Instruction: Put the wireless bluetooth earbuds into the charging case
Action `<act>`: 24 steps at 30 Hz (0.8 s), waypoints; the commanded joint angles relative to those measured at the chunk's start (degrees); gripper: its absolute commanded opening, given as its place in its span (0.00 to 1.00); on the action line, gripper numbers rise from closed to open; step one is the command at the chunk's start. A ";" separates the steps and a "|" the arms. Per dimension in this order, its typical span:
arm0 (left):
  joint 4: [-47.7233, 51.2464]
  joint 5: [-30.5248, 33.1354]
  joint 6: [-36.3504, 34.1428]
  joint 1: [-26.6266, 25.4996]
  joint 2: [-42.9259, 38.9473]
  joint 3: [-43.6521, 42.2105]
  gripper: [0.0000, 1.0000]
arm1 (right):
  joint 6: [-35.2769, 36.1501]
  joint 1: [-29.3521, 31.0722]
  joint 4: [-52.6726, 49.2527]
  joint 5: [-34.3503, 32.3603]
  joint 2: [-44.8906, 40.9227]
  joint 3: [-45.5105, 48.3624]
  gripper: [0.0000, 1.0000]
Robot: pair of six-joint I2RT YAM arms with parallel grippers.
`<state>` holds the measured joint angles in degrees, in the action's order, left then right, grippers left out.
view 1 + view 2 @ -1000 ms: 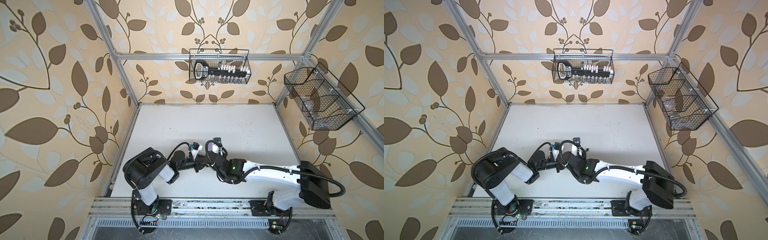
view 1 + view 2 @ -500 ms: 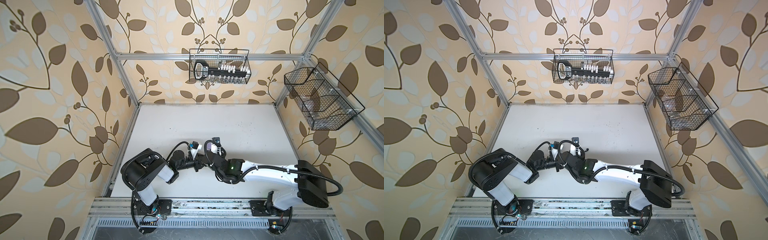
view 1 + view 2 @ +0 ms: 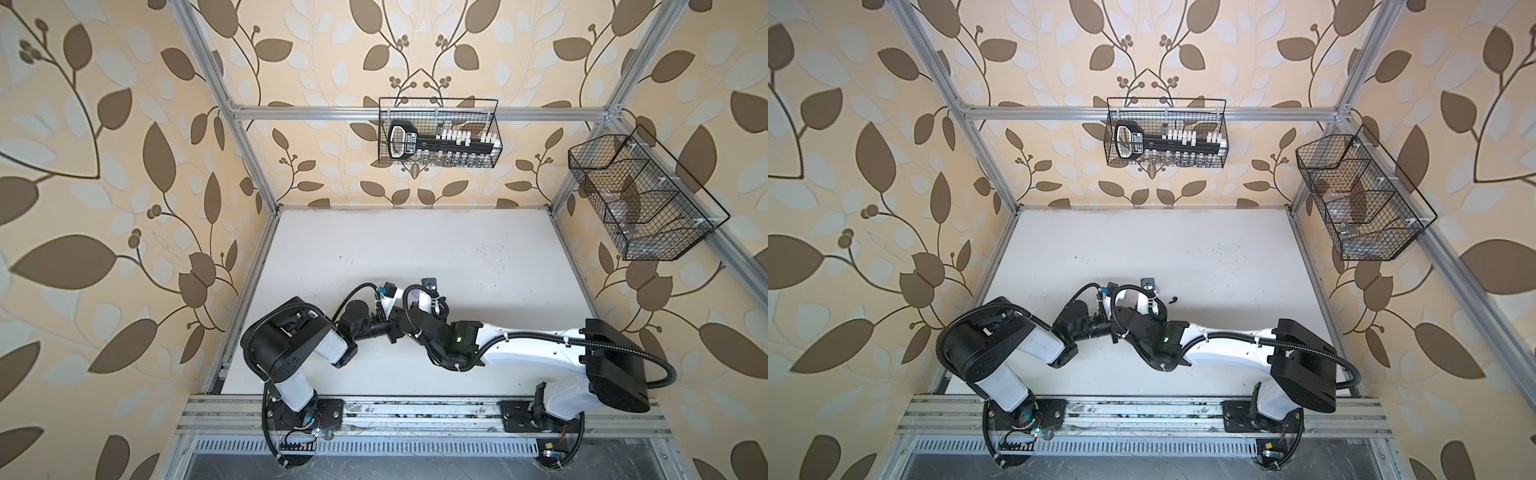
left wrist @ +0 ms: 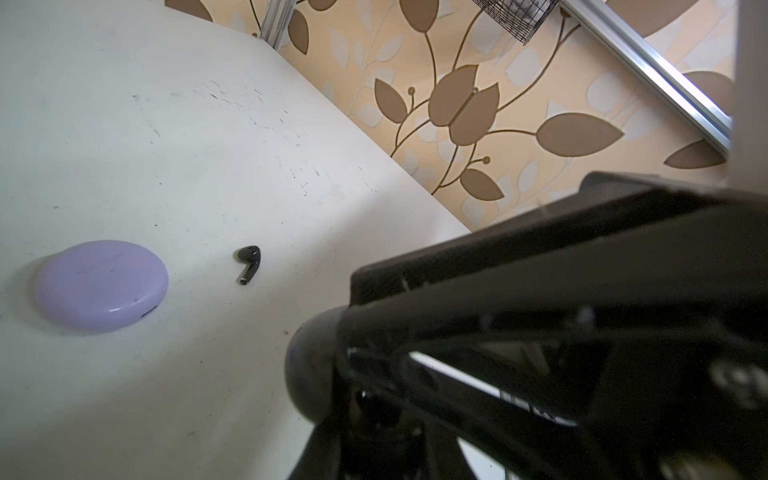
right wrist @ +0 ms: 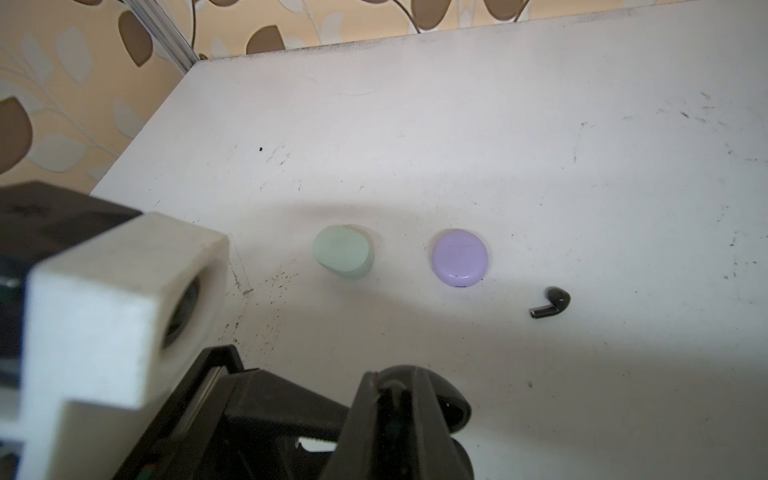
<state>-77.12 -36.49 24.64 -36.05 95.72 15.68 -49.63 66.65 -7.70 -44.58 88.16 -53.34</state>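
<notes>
My two grippers meet low over the front middle of the table (image 3: 415, 241). The left gripper (image 4: 374, 415) is shut on a black charging case (image 5: 451, 409) that stands open; in the left wrist view the case (image 4: 313, 370) shows as a dark round shape. The right gripper (image 5: 397, 390) reaches down at the case's mouth, its fingers shut on a small dark thing that looks like a black earbud. A second black earbud (image 5: 550, 306) (image 3: 1172, 299) lies loose on the table beside a closed lilac case (image 5: 459, 257) (image 4: 102, 286).
A closed mint case (image 5: 343, 257) sits left of the lilac one in the right wrist view. One wire basket (image 3: 438, 139) with a black tool hangs on the back wall, another (image 3: 640, 199) on the right wall. The left wrist's white camera block (image 5: 116, 311) is close to the right gripper.
Both arms have shifted very slightly to the left. The grippers stay together at the black case, and the loose things on the table have not moved.
</notes>
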 commanded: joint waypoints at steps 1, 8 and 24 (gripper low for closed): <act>-4.44 0.30 -0.09 -0.52 -2.72 -0.24 0.00 | -1.20 0.23 -0.65 -1.28 0.96 -1.04 0.11; -4.45 2.69 0.16 -0.51 -3.95 -0.41 0.00 | -2.13 2.18 -1.06 -1.06 0.53 -0.62 0.11; -4.48 5.38 1.00 -0.59 -6.51 -1.23 0.00 | -5.22 3.74 -1.51 -4.90 -1.13 2.20 0.10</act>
<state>-76.03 -32.86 25.61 -36.45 91.94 14.09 -53.17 69.80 -6.39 -49.10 87.11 -52.45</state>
